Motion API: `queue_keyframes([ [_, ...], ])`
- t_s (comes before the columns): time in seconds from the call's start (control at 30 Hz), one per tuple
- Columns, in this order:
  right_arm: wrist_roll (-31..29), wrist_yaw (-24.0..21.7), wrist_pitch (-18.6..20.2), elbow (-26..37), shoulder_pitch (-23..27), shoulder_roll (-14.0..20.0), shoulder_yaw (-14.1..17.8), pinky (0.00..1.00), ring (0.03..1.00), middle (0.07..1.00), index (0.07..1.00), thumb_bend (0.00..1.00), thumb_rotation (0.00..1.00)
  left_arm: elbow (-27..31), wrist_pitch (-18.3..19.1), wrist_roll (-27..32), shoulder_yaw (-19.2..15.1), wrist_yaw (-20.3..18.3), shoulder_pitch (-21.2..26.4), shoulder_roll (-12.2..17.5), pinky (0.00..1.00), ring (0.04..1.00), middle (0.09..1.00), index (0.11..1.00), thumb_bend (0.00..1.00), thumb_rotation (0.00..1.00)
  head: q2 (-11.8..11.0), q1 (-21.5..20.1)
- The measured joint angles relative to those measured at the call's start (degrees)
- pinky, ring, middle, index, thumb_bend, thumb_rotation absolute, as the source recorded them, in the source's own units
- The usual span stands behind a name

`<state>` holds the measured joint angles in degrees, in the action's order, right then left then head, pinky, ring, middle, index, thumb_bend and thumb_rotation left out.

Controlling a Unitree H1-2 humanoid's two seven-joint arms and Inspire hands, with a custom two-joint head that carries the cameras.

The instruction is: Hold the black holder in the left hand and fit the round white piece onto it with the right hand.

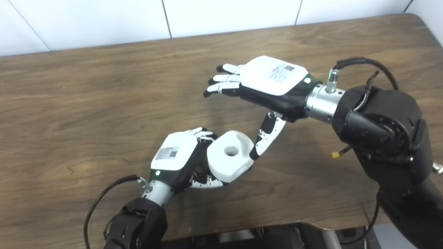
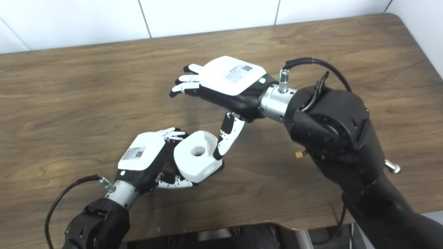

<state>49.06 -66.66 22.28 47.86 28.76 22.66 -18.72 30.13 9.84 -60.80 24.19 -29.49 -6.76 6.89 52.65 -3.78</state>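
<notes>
Left hand (image 1: 180, 155) grips the white piece (image 1: 230, 155) near the table's (image 1: 86, 103) front edge. Right hand (image 1: 266, 83) hovers with fingers spread, empty. The black holder is only partly visible, so any fitting may go astray.

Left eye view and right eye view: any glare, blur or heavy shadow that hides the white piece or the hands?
Left eye view: soft overall; the right hand back plate is overexposed, its label barely legible; the round white piece shows its centre hole clearly. Right eye view: similar softness, mild sheen on the table, and only faint shadows under the left hand.
</notes>
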Motion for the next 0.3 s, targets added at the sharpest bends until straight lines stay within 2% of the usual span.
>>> queue_keyframes([
  [0.17, -0.27, 0.01, 0.71, 0.00, 0.64, 0.13, 1.45, 0.91, 1.000, 0.928, 0.866, 1.00, 0.32, 0.00, -0.02, 0.01, -0.05, 0.00, 0.00, 0.01, 0.87, 0.896, 0.815, 0.490, 0.51, 0.05, -0.18, 0.00],
  [0.3, -0.90, 0.01, 0.91, 0.16, 0.68, 0.08, 4.01, 0.90, 1.000, 0.935, 0.873, 1.00, 0.33, 0.00, -0.04, 0.04, -0.09, -0.04, 0.00, 0.06, 0.88, 0.896, 0.814, 0.490, 0.51, 0.05, -0.18, 0.09],
])
